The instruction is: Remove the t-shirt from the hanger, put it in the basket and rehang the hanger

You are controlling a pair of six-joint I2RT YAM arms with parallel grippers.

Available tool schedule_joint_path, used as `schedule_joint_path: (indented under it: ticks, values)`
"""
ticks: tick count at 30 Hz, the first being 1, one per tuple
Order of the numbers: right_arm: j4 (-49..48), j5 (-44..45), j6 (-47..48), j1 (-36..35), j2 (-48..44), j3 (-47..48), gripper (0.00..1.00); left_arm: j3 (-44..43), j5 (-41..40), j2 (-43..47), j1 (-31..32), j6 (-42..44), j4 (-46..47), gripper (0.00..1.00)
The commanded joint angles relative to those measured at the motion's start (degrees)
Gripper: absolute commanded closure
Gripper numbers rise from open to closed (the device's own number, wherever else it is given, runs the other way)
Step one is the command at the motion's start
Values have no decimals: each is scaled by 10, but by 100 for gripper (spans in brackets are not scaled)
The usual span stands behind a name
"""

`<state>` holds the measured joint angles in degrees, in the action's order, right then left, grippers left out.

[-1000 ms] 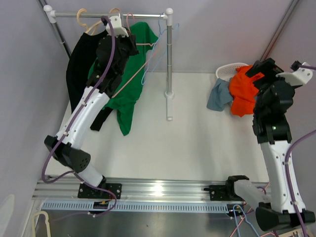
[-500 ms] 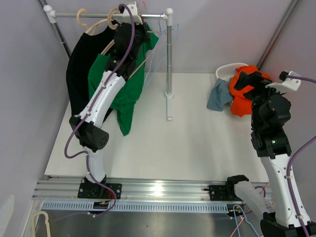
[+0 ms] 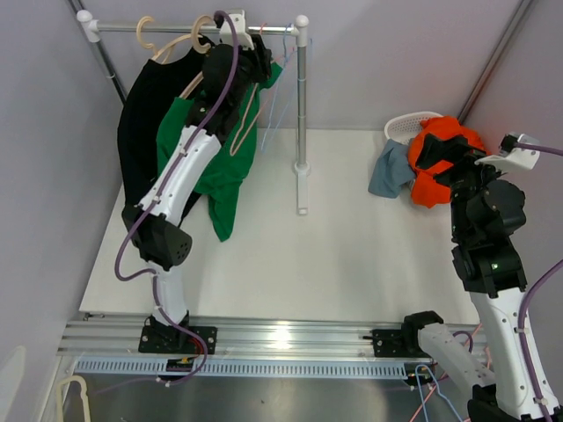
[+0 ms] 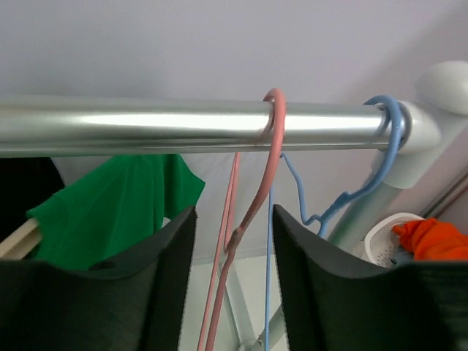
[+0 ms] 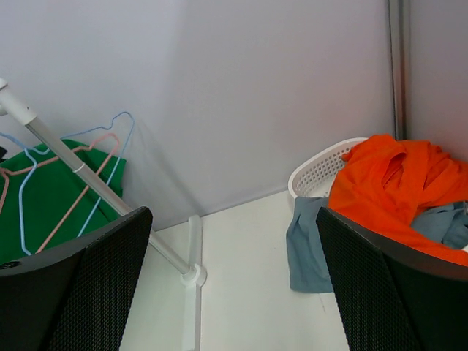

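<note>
Up at the top left of the overhead view, the left gripper [image 4: 232, 219] has its fingers parted around the thin pink wire hanger [image 4: 272, 139], which is hooked on the shiny metal rail [image 4: 131, 124]. The green t-shirt [image 3: 230, 167] dangles just below, partly hidden by that arm. Over at far right, the right gripper [image 5: 230, 219] gapes wide, empty.

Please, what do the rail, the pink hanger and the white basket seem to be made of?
Rail: probably metal with a polished finish, since a bright streak of reflection runs along it.
Pink hanger: thin wire, perhaps coated in plastic, judging by its even, dull colour.
White basket: looks like moulded plastic, with a regular grid of small holes in its wall.
</note>
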<state>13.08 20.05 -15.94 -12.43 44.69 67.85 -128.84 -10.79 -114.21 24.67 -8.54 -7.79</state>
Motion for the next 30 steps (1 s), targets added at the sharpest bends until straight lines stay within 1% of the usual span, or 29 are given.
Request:
schedule_joint_path:
  ticks: [1,4,5,7,8,9,10,12,15,17,19,22,27,30]
  values:
    - [12,-7,-5,-12,0,15,1,17,44,94,-29,-32,3,50]
    - [19,-16,4,-20,2,13,1,60,73,154,-58,-47,-8,36]
    - [24,-23,8,-22,4,13,0,94,59,168,-61,-40,-9,20]
    - [31,-51,25,-26,7,11,0,118,42,207,-78,-26,-2,6]
    - [37,-61,28,-26,11,7,1,127,49,216,-87,-22,4,1]
    - [40,-66,32,-27,15,6,0,156,50,223,-96,-19,8,0]
    - [44,-69,30,-27,18,5,0,165,58,233,-116,-23,8,1]
    - [50,-73,25,-28,26,6,1,172,81,234,-146,-23,1,0]
    - [41,-87,19,-28,23,2,1,180,113,225,-173,-17,8,1]
    - [35,-92,20,-29,22,3,1,171,156,203,-180,-17,7,2]
    - [35,-92,24,-29,23,6,0,150,161,186,-181,-17,-7,3]
    - [38,-89,28,-29,24,15,1,141,171,159,-182,-19,-11,3]
    - [41,-90,31,-29,17,18,1,127,188,119,-182,-1,15,2]
    - [34,-92,28,-28,11,13,1,80,184,84,-189,-9,-3,5]
